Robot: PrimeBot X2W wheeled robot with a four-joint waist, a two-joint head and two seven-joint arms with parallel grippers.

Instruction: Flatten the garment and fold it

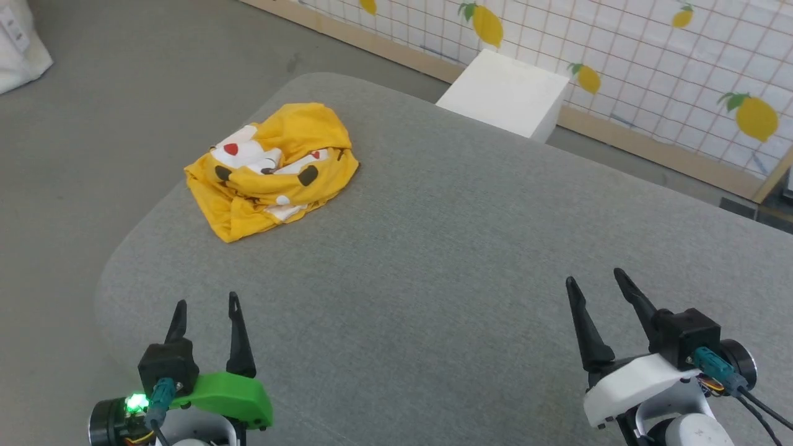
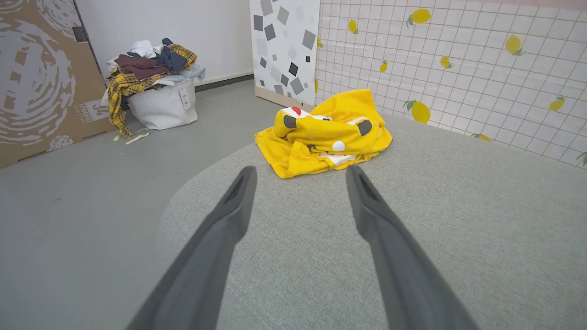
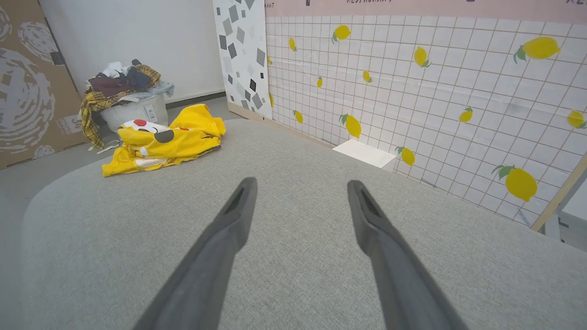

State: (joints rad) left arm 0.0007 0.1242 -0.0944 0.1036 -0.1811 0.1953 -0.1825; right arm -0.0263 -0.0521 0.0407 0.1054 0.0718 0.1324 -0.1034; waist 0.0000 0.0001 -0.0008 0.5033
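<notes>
The garment [image 1: 272, 170] is a bright yellow T-shirt with white, red and black print patches, lying crumpled in a heap near the far left corner of the grey table [image 1: 446, 260]. In the left wrist view the garment [image 2: 325, 133] lies just beyond my fingertips; in the right wrist view the garment [image 3: 163, 140] sits far off to the upper left. My left gripper [image 1: 207, 303] hovers open near the table's front left edge, well short of the shirt. My right gripper [image 1: 595, 279] is open at the front right, nothing between its fingers.
A white box [image 1: 505, 93] stands on the floor past the table's far edge, by a lemon-patterned tiled wall [image 1: 650, 62]. A white bin heaped with clothes [image 2: 153, 87] and a cardboard sheet [image 2: 41, 78] sit on the floor at the left.
</notes>
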